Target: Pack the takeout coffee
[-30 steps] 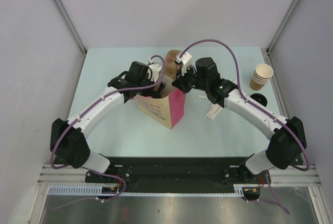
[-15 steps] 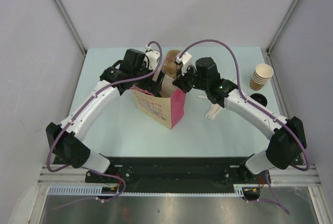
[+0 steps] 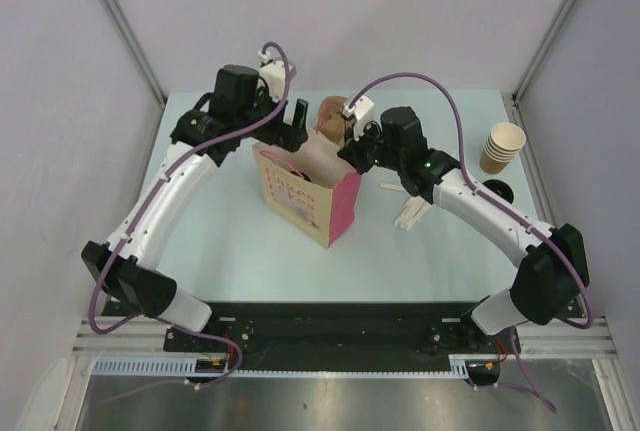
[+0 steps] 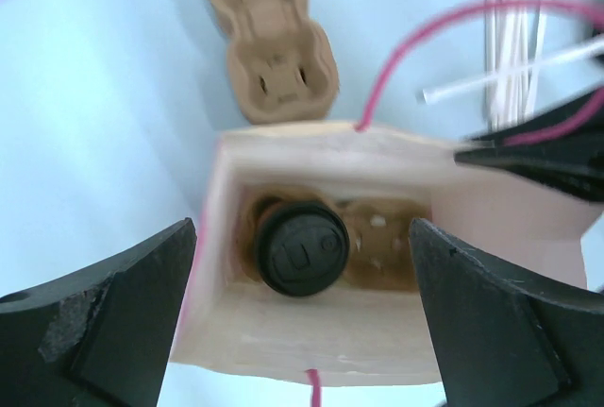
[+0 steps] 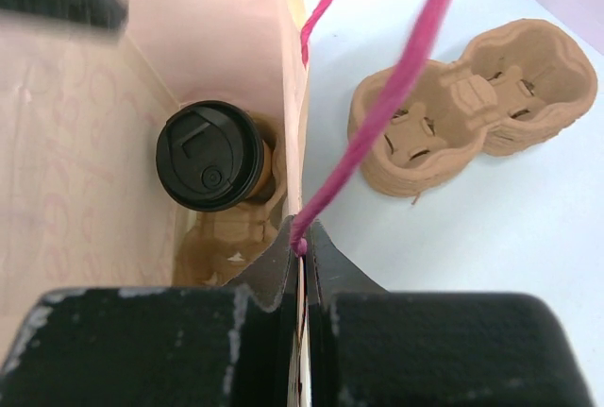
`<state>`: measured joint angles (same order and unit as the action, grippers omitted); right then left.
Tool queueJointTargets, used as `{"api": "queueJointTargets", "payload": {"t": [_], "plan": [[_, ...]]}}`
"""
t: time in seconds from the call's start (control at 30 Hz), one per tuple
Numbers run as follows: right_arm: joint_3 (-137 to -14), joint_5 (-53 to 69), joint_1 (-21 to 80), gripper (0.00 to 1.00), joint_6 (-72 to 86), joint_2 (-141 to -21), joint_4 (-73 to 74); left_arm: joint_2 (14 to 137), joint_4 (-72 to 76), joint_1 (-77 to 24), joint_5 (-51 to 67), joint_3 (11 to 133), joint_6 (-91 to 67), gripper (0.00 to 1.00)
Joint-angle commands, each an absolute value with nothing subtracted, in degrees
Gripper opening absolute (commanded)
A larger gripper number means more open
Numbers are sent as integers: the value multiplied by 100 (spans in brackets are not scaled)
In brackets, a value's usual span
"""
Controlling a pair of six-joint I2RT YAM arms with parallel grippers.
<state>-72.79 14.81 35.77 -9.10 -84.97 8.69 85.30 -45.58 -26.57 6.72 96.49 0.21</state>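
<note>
Having just risen out of the pink paper bag (image 3: 338, 211), the left gripper (image 4: 302, 233) hangs empty, fingers spread wide. Directly below them the takeout coffee (image 4: 300, 248) stands inside (lid up), so packing looks done; the right gripper (image 5: 302, 239) pinches the bag's rim.

Takeout coffee (image 4: 300, 247): small brown paper cup, black lid on, upright inside pink bag (image 3: 338, 209).
</note>
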Motion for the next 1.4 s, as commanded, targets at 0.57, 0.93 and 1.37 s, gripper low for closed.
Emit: {"api": "queueJointTargets", "payload": {"t": [0.57, 0.93, 1.37], "plan": [[-8270, 1599, 3340, 43, -1002, -8886, 1160, 8771, -3920, -1723, 765, 10336, -132, 99], [-9930, 2214, 2963, 98, -1167, -8859, 2687, 8771, -4139, -1477, 932, 10380, -44, 100], [-11363, 2365, 1687, 92, -3978, -9702, 6712, 8947, -4201, -686, 1634, 10582, -158, 100]]}}
